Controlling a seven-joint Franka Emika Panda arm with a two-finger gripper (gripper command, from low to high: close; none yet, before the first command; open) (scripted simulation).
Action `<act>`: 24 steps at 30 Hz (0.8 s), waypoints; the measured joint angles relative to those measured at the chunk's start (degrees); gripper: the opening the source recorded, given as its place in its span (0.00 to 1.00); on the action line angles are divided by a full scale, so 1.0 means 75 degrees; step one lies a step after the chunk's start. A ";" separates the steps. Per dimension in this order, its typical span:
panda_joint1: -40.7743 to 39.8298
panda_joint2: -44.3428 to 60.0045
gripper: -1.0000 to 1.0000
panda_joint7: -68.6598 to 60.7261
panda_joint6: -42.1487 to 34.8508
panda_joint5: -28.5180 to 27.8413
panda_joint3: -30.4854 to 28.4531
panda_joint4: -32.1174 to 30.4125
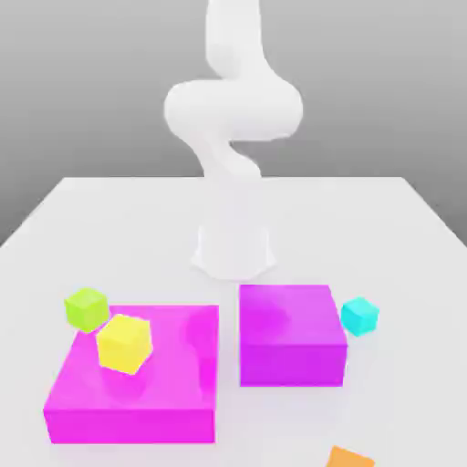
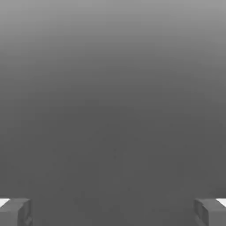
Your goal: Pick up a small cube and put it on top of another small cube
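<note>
Just beside the magenta block's edge, the cyan cube.

Gripper with its two grey fingertips set wide apart. Between and beyond them lies a plain grey gradient.

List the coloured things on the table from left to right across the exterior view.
lime-green cube → yellow cube → smaller magenta block → cyan cube. The large magenta block spans beneath the first two, and the orange piece at the bottom edge overlaps the last two sideways, so both are left out.
</note>
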 joint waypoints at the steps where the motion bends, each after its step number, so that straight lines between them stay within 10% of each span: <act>1: 0.0237 0.0200 0.50 -0.0362 0.0174 -0.0005 -0.0013 -0.0196; 24: 0.4881 0.4439 0.50 -0.8181 0.3852 0.0114 0.0161 -0.4343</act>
